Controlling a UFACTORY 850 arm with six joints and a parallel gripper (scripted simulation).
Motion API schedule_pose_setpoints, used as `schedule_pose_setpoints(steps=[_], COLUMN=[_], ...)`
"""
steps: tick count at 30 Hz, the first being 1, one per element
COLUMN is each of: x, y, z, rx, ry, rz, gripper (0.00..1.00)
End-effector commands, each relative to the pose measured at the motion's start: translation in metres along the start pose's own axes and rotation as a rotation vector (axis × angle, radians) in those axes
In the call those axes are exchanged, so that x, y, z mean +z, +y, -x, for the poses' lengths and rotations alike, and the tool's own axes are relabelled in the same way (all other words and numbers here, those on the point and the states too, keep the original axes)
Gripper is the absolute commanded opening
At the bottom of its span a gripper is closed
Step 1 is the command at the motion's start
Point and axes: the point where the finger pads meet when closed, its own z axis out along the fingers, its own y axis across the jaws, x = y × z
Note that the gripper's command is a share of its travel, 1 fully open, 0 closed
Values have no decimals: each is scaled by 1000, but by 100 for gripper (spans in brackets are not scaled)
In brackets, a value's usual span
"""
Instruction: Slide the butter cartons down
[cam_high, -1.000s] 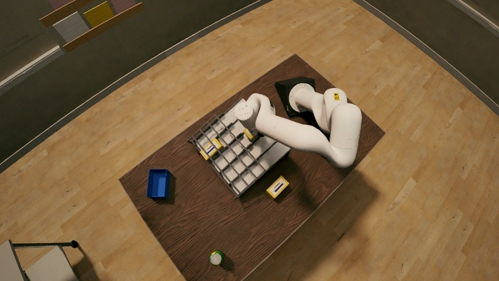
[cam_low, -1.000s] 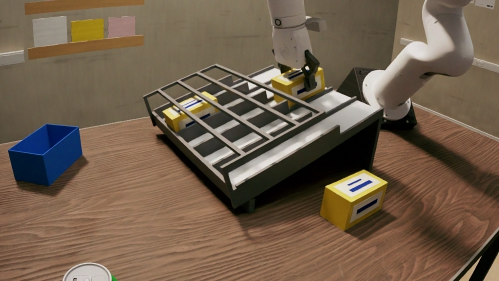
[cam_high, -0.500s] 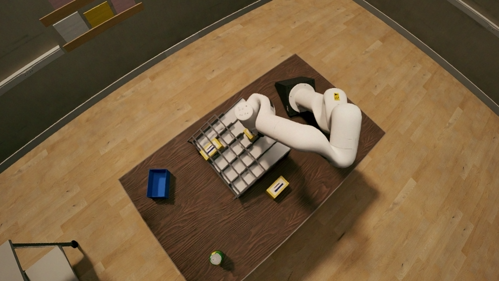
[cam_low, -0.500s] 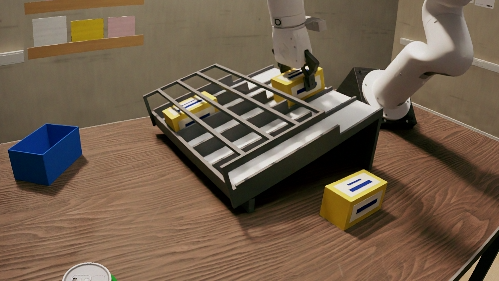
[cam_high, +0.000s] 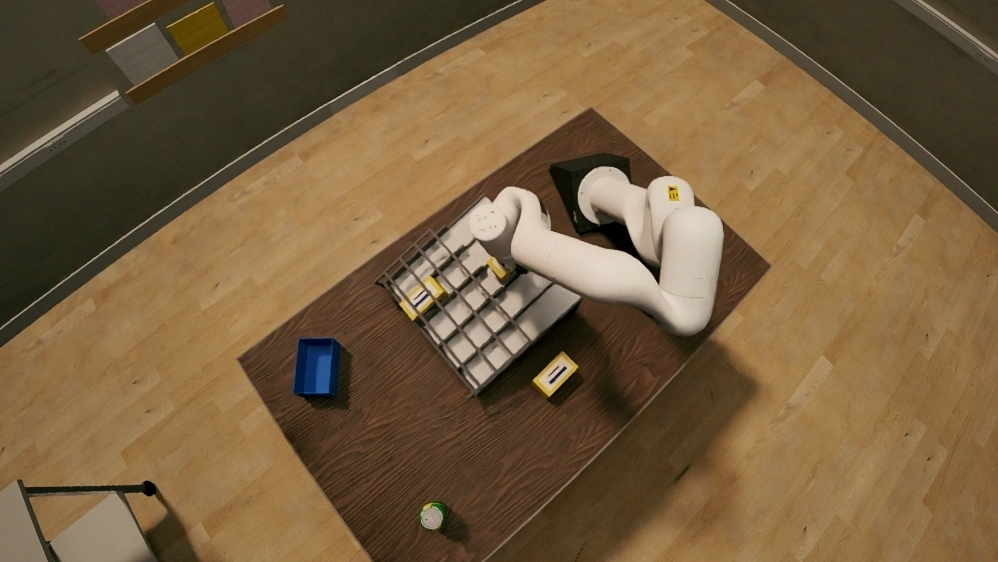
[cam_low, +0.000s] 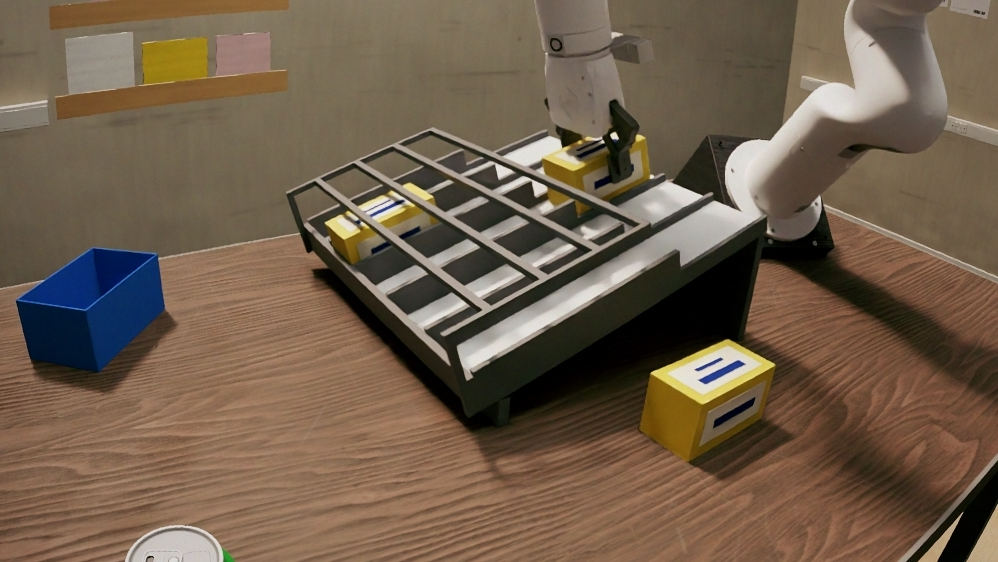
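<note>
My claw stood fully open over the upper end of the shelf, its fingers straddling a butter carton but gripping nothing. That carton sat high on its lane, at the loading end and far from the bottom stop; whether it was caught on a sticky patch or simply had not started to slide, I could not tell. A second carton lay at the low end of a lane toward the far side, apparently against the stop, under the grid of bars. The third carton stood on the wooden surface just beside the shelf, well apart from the other two.

I judged these cartons to be stiff, boxy and fairly light, with smooth printed faces that could slip if pinched weakly. The flat, parallel side walls looked like the right place to take hold, across the narrower width and near the middle, so that the box would hang level and not swivel. The one on the surface offered open access from above. The one under my fingers was closely flanked by the lane dividers, so I expected little room for the fingertips beside it.

A blue bin and a can stood off to the side.
</note>
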Motion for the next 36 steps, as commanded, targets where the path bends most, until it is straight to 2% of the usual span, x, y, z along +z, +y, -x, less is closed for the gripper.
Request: schedule_pose_setpoints(steps=[1,6,7,36], x=[-1,-1,-29,-28], y=[0,0,0,0], z=[0,0,1,1], rx=[0,0,0,0], ry=[-1,-1,-1,-1], rz=[-1,-1,-1,-1], gripper=[100,100,100,100])
